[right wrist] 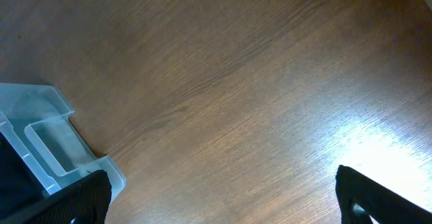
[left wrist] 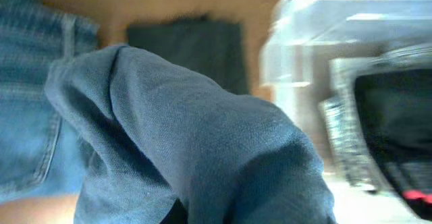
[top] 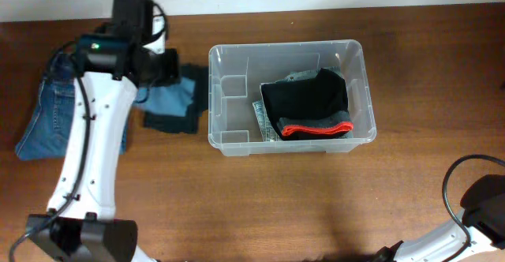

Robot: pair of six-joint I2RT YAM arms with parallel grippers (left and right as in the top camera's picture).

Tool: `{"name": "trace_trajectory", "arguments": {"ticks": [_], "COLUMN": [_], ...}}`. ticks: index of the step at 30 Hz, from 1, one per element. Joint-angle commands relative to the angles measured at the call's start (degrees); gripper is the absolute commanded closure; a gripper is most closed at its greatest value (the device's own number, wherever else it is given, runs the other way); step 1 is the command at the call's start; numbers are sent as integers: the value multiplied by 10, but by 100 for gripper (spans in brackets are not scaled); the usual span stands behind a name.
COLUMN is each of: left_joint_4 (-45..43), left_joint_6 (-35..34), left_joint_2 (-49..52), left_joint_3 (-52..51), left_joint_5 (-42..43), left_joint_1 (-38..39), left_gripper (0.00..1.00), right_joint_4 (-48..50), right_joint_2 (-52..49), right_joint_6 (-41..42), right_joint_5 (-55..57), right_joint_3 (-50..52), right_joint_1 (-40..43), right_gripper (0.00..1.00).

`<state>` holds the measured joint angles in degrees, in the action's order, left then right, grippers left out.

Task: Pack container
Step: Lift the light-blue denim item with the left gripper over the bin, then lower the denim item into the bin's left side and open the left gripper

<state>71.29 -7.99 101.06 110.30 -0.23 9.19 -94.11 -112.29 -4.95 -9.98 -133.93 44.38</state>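
Closest to the left wrist cam was a hump of blue-grey cloth (left wrist: 202, 136), tented right up at the lens. The fingers were buried under it, but the left gripper (top: 163, 67) read as pressed together on a fold of it. A pinch from the top makes sense for a floppy piece that has to clear a wall. Just behind lay a dark folded cloth (left wrist: 189, 48) and off to the side a pair of jeans (left wrist: 27, 116), both flat on the table (top: 260, 199), which looked like the waiting pile. Further over sat the container (top: 286, 47), upright and open, just beside that pile. A black garment with a red band (top: 312, 100) filled its right half and the left half was bare, I'd guess as room for this piece. Way off on the other side, the right gripper (right wrist: 223, 207) hung with jaws spread wide over bare wood, holding nothing, probably parked out of the way.
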Motion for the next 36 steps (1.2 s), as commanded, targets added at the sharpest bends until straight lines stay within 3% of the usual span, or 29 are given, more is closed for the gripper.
{"name": "trace_trajectory", "arguments": {"ticks": [1,4,9,14,25,36], "left_joint_4": [-28,-62,-89,-86,-23,-18], "left_joint_6": [39,95,93,68,-128,-135], "left_joint_2": [-2,0,3,3,28,124], "left_joint_3": [26,26,26,26,-23,-36], "left_joint_5": [16,12,-11,-11,-10,-11], "left_joint_1": [49,90,135,163,177,221], "left_gripper": [99,100,100,99,99,99], "right_joint_4": [0,0,0,0,0,0], "right_joint_2": [0,0,0,0,0,0], "right_joint_6": [-1,-1,-1,-1,-1,-1], "right_joint_5": [1,1,1,1,1,1], "right_joint_3": [-1,-1,-1,-1,-1,-1], "right_joint_1": [-1,-1,-1,-1,-1,-1], "right_gripper": [2,2,2,2,2,2]}}
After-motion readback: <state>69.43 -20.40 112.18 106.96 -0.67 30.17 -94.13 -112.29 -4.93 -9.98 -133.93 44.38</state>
